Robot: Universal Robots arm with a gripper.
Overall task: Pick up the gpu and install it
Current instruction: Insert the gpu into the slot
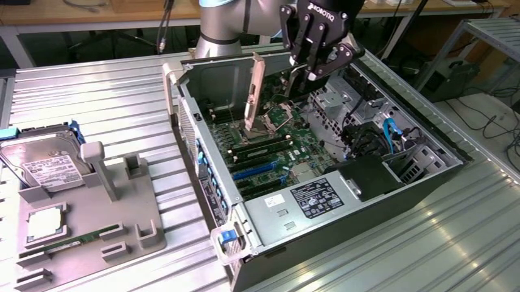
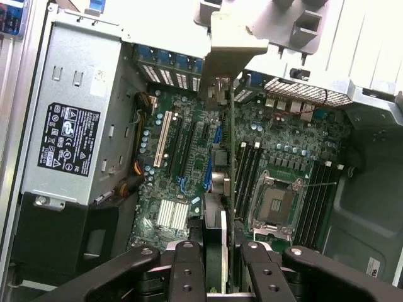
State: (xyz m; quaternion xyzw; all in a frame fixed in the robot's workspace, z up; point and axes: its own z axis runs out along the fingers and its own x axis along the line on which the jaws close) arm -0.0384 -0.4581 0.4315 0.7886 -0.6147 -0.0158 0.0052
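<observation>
Gpu (image 1: 257, 91) upright, gripper (image 1: 305, 73) partly closed on its edge, above motherboard (image 1: 268, 159), inside open computer case (image 1: 325, 243)

Bright, even light glares off the ribbed metal table (image 1: 455, 243) (soft shadows inside the computer case (image 1: 218, 82)).

The top edge of the exterior view cuts off the grey robot arm (image 1: 219, 24). The thin black gpu card with a silvery metal bracket (image 1: 257, 91) stands edge-on, its lower edge hidden among motherboard parts. Print on the silver power supply's label (image 1: 318, 199) is too small to read.
</observation>
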